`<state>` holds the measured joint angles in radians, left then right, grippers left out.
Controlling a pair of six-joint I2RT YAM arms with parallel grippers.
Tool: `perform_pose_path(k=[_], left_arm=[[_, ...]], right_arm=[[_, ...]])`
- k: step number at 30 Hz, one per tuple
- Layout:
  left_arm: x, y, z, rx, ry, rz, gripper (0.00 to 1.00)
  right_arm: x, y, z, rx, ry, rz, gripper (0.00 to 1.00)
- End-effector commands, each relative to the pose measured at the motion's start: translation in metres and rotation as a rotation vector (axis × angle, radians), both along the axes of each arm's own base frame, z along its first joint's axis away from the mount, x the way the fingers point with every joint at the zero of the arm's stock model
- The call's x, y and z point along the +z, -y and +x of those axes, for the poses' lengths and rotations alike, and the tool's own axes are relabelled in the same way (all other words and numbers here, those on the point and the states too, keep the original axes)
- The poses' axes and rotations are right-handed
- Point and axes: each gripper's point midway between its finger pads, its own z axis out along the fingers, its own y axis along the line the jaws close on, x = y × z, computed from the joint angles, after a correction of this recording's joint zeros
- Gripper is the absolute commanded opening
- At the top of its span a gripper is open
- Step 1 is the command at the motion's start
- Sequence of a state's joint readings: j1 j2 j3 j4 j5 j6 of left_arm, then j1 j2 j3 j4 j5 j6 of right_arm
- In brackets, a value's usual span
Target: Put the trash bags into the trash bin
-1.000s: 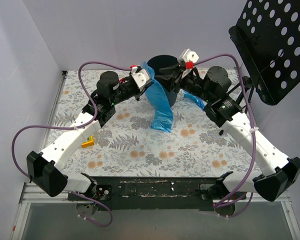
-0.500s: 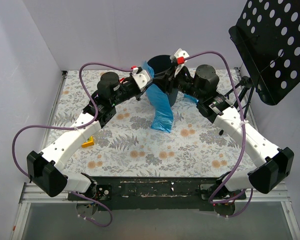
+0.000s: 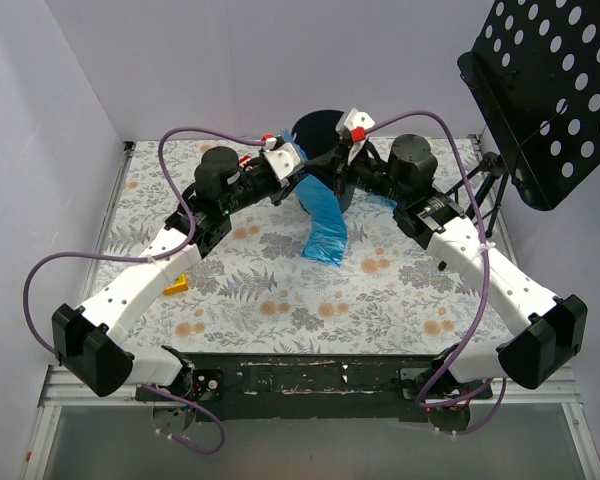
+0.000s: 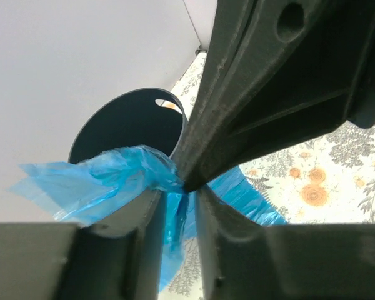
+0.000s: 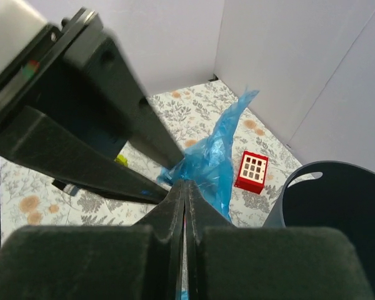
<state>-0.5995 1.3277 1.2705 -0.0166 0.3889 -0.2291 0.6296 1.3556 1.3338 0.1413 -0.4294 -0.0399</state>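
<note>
Showing clearly only in right wrist view: red tile [image 5: 252, 172], seemingly behind trash bag [image 5: 209, 159].

No readable text, labels, brands or numbers anywhere, red-and-white tile [image 5: 251, 172] shows only blank squares

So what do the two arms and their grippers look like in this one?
Both arms have white link shells, black joint housings and purple cables looping alongside. The left gripper and right gripper have black fingers and white wrist mounts; the right's carries a red part.
</note>
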Motion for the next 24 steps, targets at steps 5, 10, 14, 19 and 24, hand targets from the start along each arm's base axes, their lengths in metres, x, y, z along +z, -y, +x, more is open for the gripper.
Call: perform_pose_path(k=[5,10,14,19,24], left_arm=[[0.028,-0.024,-0.044,-0.003,-0.103,-0.095,0.57],[0.041,-0.038,-0.055,-0.057,-0.308,-0.179,0.56],[0.043,-0.028,-0.060,-0.146,-0.413,-0.223,0.51],[0.050,-0.020,-0.059,-0.269,-0.488,-0.267,0.42],[0.045,-0.013,-0.058,-0.326,-0.520,-0.248,0.39]], right_arm=[[0.009,0.019,-0.023,0.103,0.129,-0.041,0.01],[0.007,0.021,-0.036,0.159,0.146,-0.058,0.01],[0.004,0.019,-0.043,0.202,0.145,-0.063,0.01],[0.005,0.017,-0.045,0.222,0.145,-0.064,0.01],[0.009,0.016,-0.043,0.222,0.153,-0.060,0.01]])
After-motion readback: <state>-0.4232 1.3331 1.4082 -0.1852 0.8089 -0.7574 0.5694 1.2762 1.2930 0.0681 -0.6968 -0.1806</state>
